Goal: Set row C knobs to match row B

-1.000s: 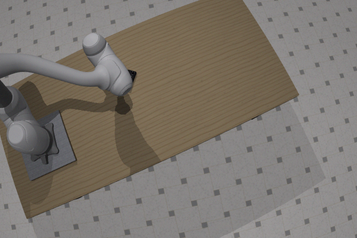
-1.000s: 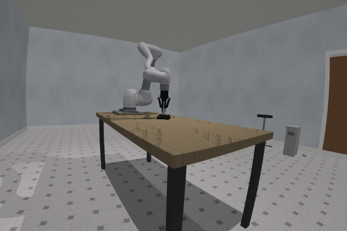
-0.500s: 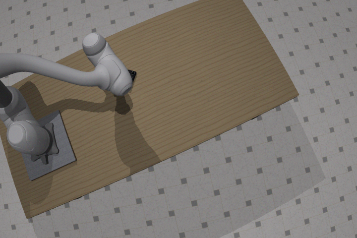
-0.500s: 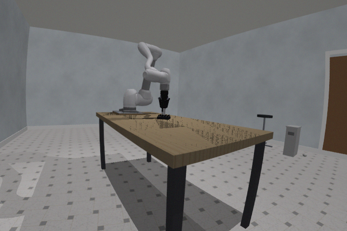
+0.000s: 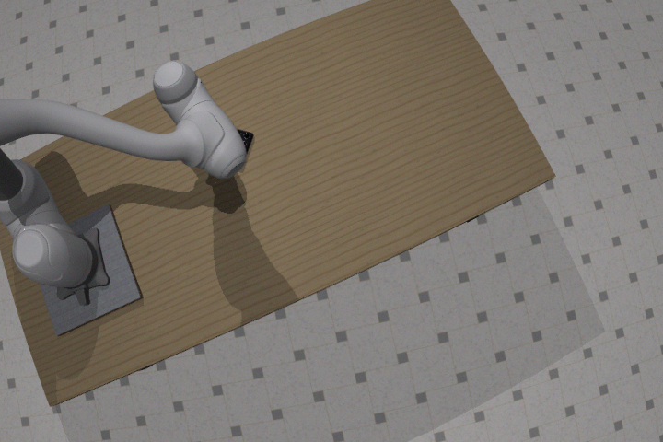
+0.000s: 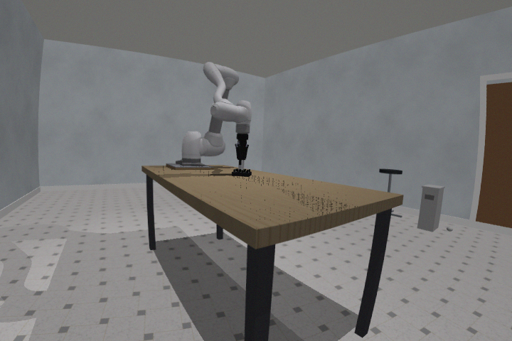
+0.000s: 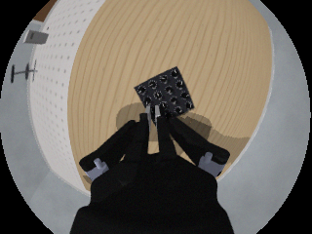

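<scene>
The black knob box [image 5: 246, 139] [image 6: 241, 173] [image 7: 171, 81] stands on the table and lies turned at a slant in the wrist view. In the top view the arm covers most of it. My gripper [image 6: 241, 168] [image 7: 152, 111] points straight down at the box, its fingertips close together around one knob on an outer edge of the box, near the lower left corner in the wrist view. The gripper is shut on that knob. It is hidden in the top view. The printed names, the socket and the held knob's line cannot be made out.
Other knobs stand close beside the fingertips, toward the top and right in the wrist view. The box stands on the wooden table [image 5: 384, 130] [image 6: 240, 197]. The arm's base plate [image 5: 126, 281] lies at the table's left end in the top view.
</scene>
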Controlling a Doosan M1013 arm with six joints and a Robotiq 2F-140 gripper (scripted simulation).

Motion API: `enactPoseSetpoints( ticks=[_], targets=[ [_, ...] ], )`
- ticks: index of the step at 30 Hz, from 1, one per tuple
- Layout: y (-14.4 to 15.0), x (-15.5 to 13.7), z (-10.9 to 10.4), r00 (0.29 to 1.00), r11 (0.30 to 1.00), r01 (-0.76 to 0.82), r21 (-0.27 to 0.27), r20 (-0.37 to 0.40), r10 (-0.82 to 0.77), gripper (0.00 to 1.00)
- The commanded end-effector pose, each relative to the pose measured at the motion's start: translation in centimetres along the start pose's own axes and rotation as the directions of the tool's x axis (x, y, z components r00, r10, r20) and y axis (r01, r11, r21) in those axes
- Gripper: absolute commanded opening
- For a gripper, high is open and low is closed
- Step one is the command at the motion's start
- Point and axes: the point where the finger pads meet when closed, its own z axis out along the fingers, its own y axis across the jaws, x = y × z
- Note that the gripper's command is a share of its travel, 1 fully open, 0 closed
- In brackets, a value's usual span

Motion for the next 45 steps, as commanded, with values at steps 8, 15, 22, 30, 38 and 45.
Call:
enactPoseSetpoints(
  ticks=[8, 15, 22, 30, 38, 45],
  targets=[
    [0.01, 0.0, -0.01, 0.981, 0.981, 0.195, 0.005, -0.002, -0.195, 0.05],
    [0.01, 0.0, -0.01, 0.953, 0.953, 0.301, 0.005, -0.003, -0.301, 0.05],
    [0.01, 0.0, -0.01, 0.931, 0.931, 0.364, 0.005, -0.003, -0.364, 0.05],
    [0.01, 0.0, -0.01, 0.914, 0.914, 0.407, 0.005, -0.003, -0.407, 0.05],
    [0.01, 0.0, -0.01, 0.906, 0.906, 0.424, 0.005, -0.003, -0.424, 0.05],
    [0.01, 0.0, -0.01, 0.905, 0.905, 0.425, 0.005, -0.003, -0.425, 0.05]
  ],
)
